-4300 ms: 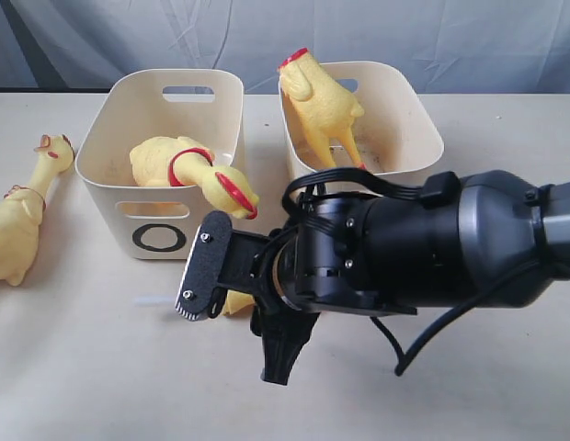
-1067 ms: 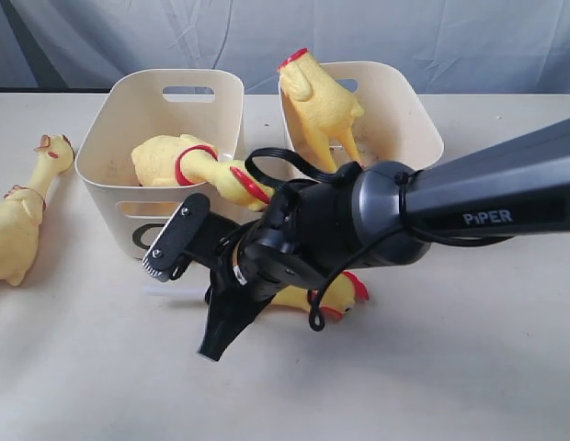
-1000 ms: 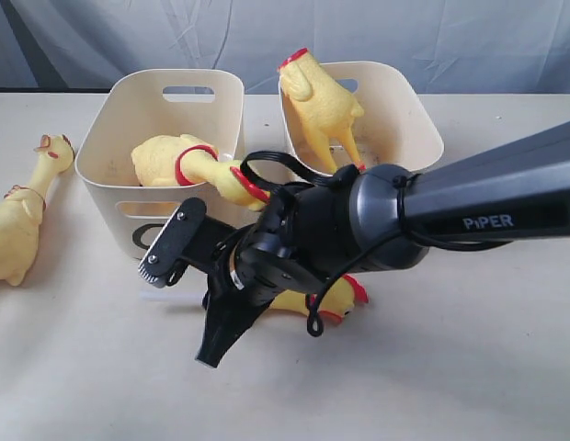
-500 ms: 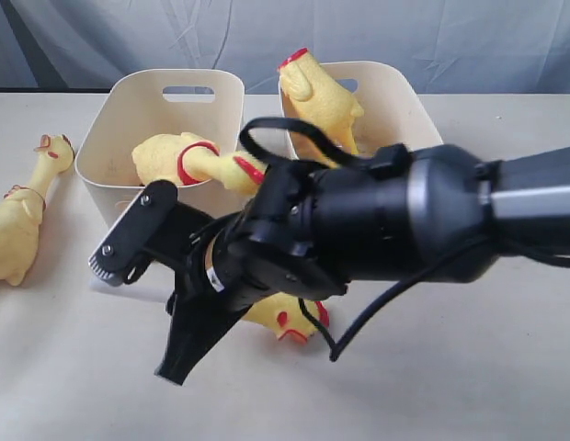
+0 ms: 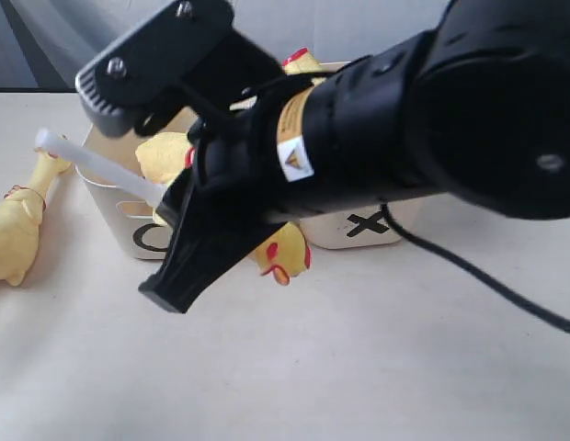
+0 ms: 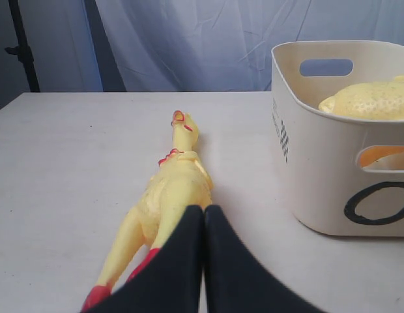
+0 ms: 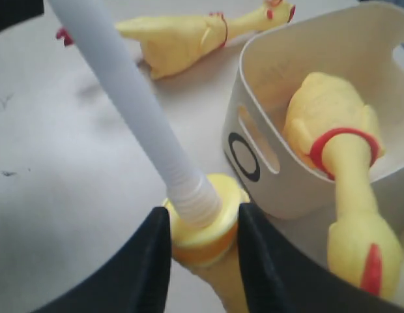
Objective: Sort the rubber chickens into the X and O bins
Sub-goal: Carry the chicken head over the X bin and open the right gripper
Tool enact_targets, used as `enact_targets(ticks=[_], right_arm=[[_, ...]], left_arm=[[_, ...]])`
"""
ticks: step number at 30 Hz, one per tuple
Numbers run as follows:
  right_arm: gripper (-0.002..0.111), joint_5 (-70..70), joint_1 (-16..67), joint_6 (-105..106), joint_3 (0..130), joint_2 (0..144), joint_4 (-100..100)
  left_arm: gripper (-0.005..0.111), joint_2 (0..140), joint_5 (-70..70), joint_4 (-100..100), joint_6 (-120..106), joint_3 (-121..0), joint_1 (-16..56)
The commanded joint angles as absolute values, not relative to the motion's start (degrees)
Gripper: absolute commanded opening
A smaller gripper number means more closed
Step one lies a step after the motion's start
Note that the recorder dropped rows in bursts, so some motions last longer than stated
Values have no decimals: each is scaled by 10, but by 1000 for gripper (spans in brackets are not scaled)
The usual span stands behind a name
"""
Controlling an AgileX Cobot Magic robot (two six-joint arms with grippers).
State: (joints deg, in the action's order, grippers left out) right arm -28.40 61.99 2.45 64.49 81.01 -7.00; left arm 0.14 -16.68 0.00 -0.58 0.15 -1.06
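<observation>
Yellow rubber first: seeing the head-neck piece pinched at its cut end between the two black fingers of the right gripper, one pressing on each side. Seeing its white tube sticking out past the fingertips, straight and bare. Placing the piece up off the worktop, just in front of the marked wall of the O bin. In the exterior view, catching the red-marked head hanging below the big black arm, near the front of the X bin. Not managing to tell whether any part is over a bin.

Moving outward: logging a second chicken lying inside the O bin, red collar showing, neck running toward the X bin. Logging a third chicken poking up at the X bin, only the red neck end and a bit of yellow showing behind the arm. Noting both bins standing side by side, cream-white, slot handles in the walls.

Logging a fourth chicken, whole, lying flat on the worktop beside the O bin and apart from it. Seeing the left gripper with fingers pressed together, nothing between them, overlapping that chicken's leg end in the left wrist view; not telling whether touching.
</observation>
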Motion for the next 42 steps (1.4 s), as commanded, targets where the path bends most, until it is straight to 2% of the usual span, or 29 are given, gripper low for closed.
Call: enact_targets(ticks=[1, 7, 17, 24, 30, 42], right_arm=[[7, -277, 619, 30, 646, 745, -77], [7, -276, 604, 14, 683, 701, -153], [7, -202, 462, -63, 718, 709, -239], [7, -93, 361, -178, 718, 787, -204], [7, -8, 322, -181, 718, 882, -128], [7, 21, 249, -182, 718, 984, -85]], left_arm=[[0, 0, -163, 0, -6, 0, -11], [0, 0, -163, 0, -6, 0, -11], [0, 0, -163, 0, -6, 0, -11], [0, 0, -163, 0, -6, 0, -11], [0, 0, -163, 0, -6, 0, -11], [0, 0, -163, 0, -6, 0, -11]])
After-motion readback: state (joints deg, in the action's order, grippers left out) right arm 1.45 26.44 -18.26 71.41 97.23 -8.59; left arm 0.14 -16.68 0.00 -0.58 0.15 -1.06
